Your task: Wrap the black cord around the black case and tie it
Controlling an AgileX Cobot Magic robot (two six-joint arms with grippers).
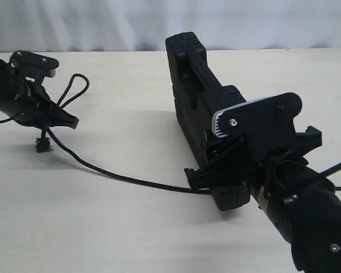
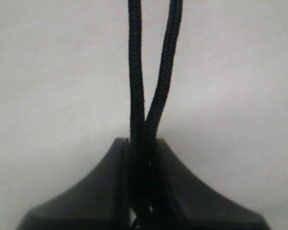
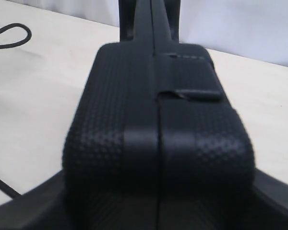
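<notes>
The black case stands on its long edge in the middle of the table, its handle end at the far side. My right gripper is shut on its near end, with a finger on each flat side; in the right wrist view the case fills the space between the jaws of the right gripper. The black cord runs across the table from under the case's near end to my left gripper. The left gripper is shut on two strands of the cord. A loop lies beyond it, and a frayed end hangs below.
The pale table ends at a white backdrop along the far side. The cord's loop also shows on the table in the right wrist view, off to one side of the case.
</notes>
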